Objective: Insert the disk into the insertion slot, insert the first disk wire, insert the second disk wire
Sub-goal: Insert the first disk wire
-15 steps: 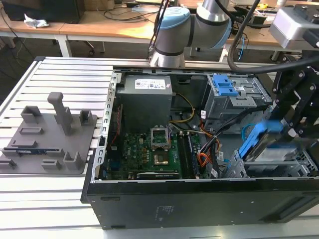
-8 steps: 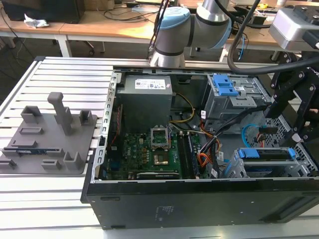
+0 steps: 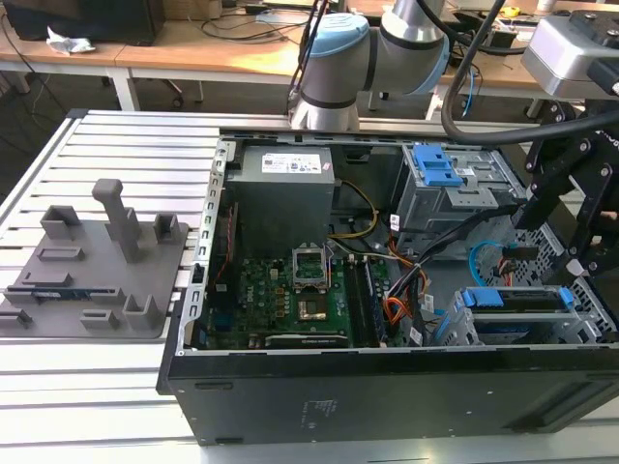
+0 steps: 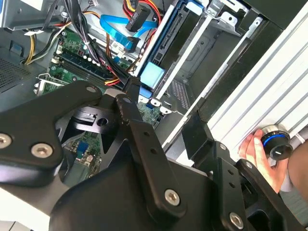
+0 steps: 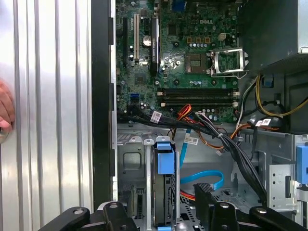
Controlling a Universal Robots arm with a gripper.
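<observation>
The disk (image 3: 517, 300) sits in the insertion slot (image 3: 587, 307), its blue carrier edge (image 5: 164, 158) showing; I see it edge-on in the second wrist view (image 4: 166, 41). My gripper (image 3: 553, 246) hovers above the slot, open, with nothing between its fingers (image 4: 131, 89). The second disk wire (image 3: 481, 257) curves as a light-blue loop beside the slot, also seen in both wrist views (image 5: 203, 178) (image 4: 114, 23). The first disk wire (image 4: 129, 6), orange-red, ends in a black plug (image 4: 140, 17) lying loose over that loop.
The open computer case (image 3: 387, 387) holds a motherboard (image 5: 192, 57), a power supply (image 3: 285, 193) and a taller bay with a blue latch (image 3: 435, 169). A grey fixture (image 3: 97, 261) lies on the slatted table. A person's hand (image 4: 254, 150) rests by a knob (image 4: 277, 146).
</observation>
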